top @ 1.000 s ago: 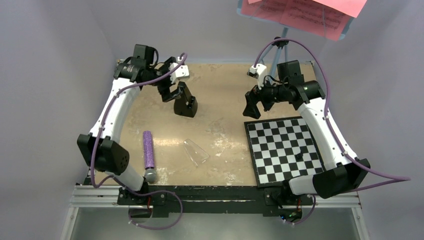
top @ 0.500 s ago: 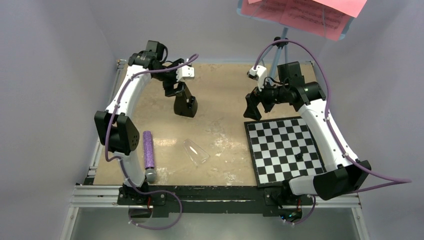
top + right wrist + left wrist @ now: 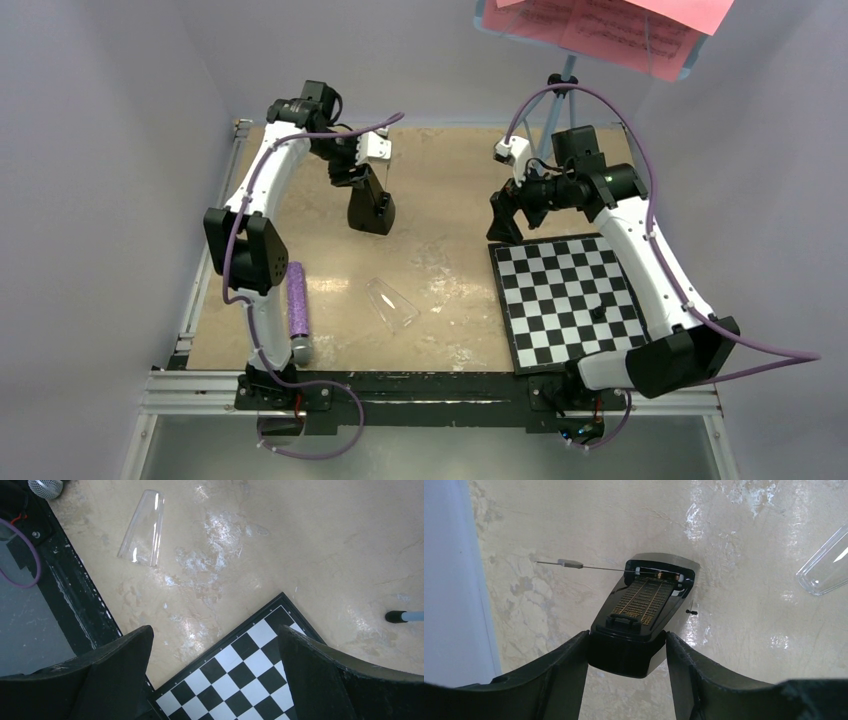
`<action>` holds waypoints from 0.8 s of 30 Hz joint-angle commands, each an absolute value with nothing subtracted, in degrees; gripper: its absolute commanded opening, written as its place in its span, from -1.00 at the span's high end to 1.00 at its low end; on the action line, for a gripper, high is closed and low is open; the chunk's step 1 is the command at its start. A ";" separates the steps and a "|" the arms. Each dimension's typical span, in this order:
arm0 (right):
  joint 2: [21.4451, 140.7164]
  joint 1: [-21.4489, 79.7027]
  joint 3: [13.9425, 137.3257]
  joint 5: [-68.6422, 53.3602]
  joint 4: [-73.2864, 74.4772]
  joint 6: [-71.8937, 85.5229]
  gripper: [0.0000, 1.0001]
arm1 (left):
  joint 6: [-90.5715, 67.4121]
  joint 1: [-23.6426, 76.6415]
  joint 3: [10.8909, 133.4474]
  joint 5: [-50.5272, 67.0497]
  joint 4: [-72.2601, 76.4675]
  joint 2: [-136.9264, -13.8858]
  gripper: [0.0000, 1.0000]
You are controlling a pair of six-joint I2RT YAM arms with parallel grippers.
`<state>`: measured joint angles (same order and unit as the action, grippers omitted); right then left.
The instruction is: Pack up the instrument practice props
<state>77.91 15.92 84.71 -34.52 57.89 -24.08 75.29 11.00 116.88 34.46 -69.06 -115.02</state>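
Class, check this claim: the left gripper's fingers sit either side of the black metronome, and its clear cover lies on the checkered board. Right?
No. The clear cover lies on the bare tabletop left of the checkered board, as the top external view shows. The left gripper does straddle the metronome.

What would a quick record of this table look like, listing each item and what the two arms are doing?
Left gripper: fingers either side of small black pyramid-shaped metronome, seemingly touching it
Right gripper: open, empty, above black-and-white chequered board corner
Clear plastic cover: lying loose mid-table
Pink sheet-music pages: on light-blue music stand, far right
Purple glittery microphone: lying near left edge
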 commanded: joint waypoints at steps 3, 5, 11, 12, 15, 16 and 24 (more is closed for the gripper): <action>78.86 16.08 85.58 -37.34 57.83 -24.10 -0.97 | 78.99 11.07 119.22 36.82 -70.69 -116.27 -0.09; 79.16 16.06 85.60 -37.59 57.92 -24.05 -0.97 | 79.21 11.12 119.04 37.47 -70.84 -116.27 -0.04; 80.13 16.08 86.09 -38.25 57.77 -22.60 -0.97 | 82.72 11.96 117.92 39.38 -74.47 -116.28 0.39; 80.34 16.04 86.27 -38.39 57.84 -22.47 -0.97 | 84.18 12.17 117.56 39.43 -75.31 -116.25 0.53; 80.93 16.04 86.78 -38.66 58.01 -22.46 -0.97 | 85.14 12.64 117.38 40.12 -76.35 -116.28 1.00; 81.01 16.03 86.95 -38.78 58.01 -22.40 -0.97 | 84.71 12.70 117.46 40.98 -76.39 -116.24 1.00; 81.89 16.06 88.54 -39.81 59.32 -22.20 -0.97 | 74.63 13.72 120.98 49.26 -75.77 -113.90 1.00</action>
